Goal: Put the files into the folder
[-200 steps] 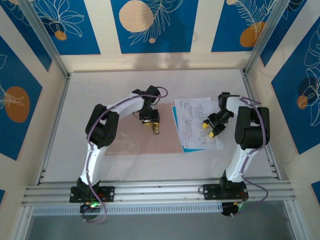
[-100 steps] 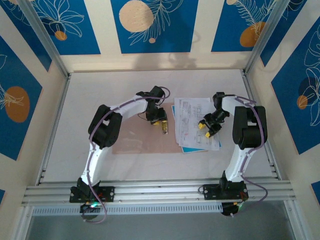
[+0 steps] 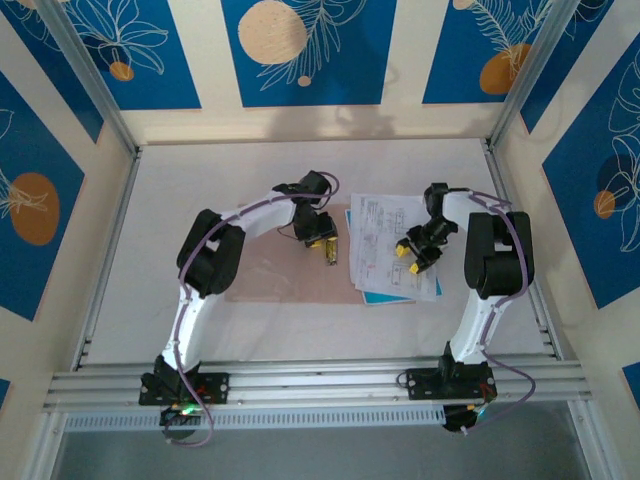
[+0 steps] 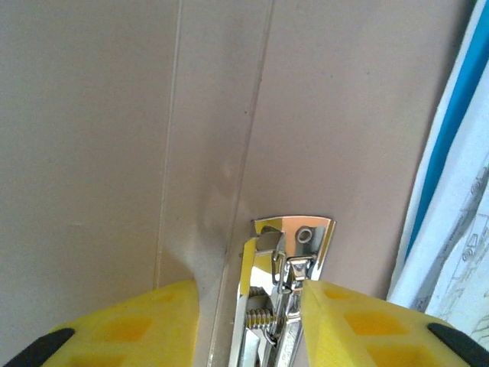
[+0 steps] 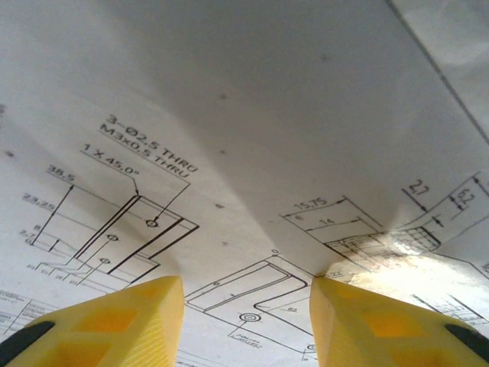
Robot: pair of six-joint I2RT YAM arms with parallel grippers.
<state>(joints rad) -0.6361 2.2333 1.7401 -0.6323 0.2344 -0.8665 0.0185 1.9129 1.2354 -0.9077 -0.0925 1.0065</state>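
The tan folder [image 3: 280, 275] lies flat at mid-table, and in the left wrist view it [image 4: 114, 153] shows a crease and a shiny metal spring clip [image 4: 294, 237]. My left gripper [image 3: 327, 250] hangs low over the folder's right part. Its jaws [image 4: 248, 290] are open and straddle the clip: the right finger touches it, the left stands off. The files [image 3: 385, 225], white sheets with drawings and a light blue edge [image 4: 443, 153], lie just right of the folder. My right gripper [image 3: 413, 257] rests on the top sheet [image 5: 252, 115], open [image 5: 246, 287], with both yellow tips against the paper.
The white table [image 3: 200, 180] is boxed in by aluminium posts and patterned blue walls. A grooved rail [image 3: 320, 380] carrying both arm bases runs along the near edge. There is bare table left of the folder and behind it.
My left gripper has slid right and a little farther back, moving the folder and its clip along with it. The right gripper has shifted slightly left on the files.
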